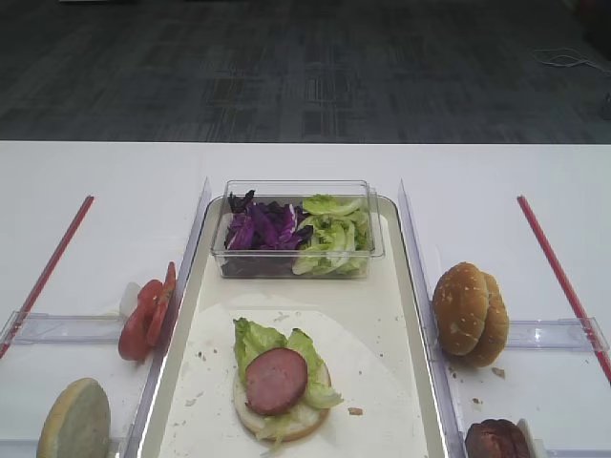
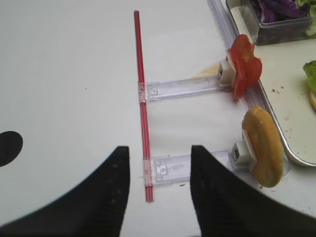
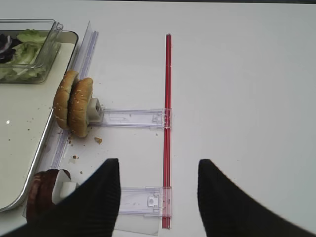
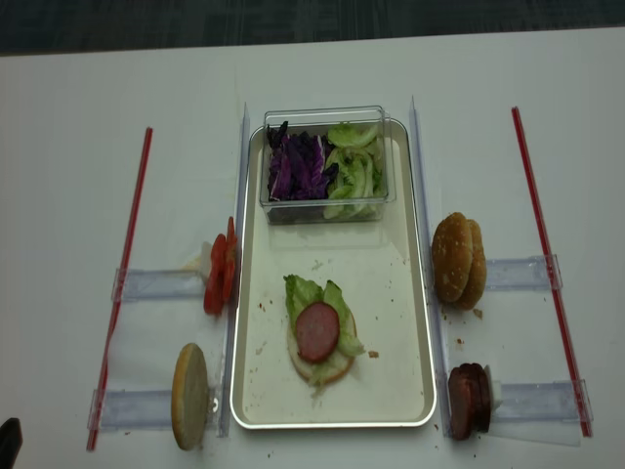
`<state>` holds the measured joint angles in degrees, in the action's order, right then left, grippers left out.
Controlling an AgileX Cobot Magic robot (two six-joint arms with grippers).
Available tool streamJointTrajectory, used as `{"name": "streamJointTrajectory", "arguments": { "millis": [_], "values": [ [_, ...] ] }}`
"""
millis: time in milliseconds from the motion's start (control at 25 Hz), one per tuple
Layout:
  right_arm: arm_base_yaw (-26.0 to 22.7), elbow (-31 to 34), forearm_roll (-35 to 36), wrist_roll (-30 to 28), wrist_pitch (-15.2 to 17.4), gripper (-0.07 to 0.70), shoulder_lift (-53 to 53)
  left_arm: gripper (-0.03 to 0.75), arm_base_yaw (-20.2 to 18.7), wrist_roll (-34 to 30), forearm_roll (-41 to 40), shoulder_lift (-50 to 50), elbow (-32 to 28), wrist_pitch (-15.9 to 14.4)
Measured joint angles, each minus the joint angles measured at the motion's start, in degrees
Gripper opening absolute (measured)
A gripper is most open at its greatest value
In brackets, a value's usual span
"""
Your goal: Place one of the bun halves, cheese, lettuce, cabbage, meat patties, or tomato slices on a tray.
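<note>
Both hands hang open and empty over the worktop: the right hand (image 3: 157, 197) beside upright bun halves (image 3: 74, 104), the left hand (image 2: 159, 190) beside tomato slices (image 2: 244, 70). A half-built burger (image 4: 319, 339) lies on the tray (image 4: 391, 283).

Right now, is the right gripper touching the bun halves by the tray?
Apart. The right wrist view shows the right gripper open over bare table, with a clear gap to the bun halves standing on edge beside the tray.

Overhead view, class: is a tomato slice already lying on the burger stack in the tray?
No: the stack is topped by a meat patty on lettuce; the tomato slices stand outside the tray.
</note>
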<state>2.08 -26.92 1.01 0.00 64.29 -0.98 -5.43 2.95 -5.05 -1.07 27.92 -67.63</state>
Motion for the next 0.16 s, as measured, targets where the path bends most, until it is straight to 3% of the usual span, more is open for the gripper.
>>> {"name": "streamJointTrajectory", "arguments": {
  "millis": [160],
  "values": [
    [0.0,0.0,0.0,0.0,0.0,0.374,0.0,0.305,0.0,0.0,0.0,0.0,0.0,0.0]
  ]
}}
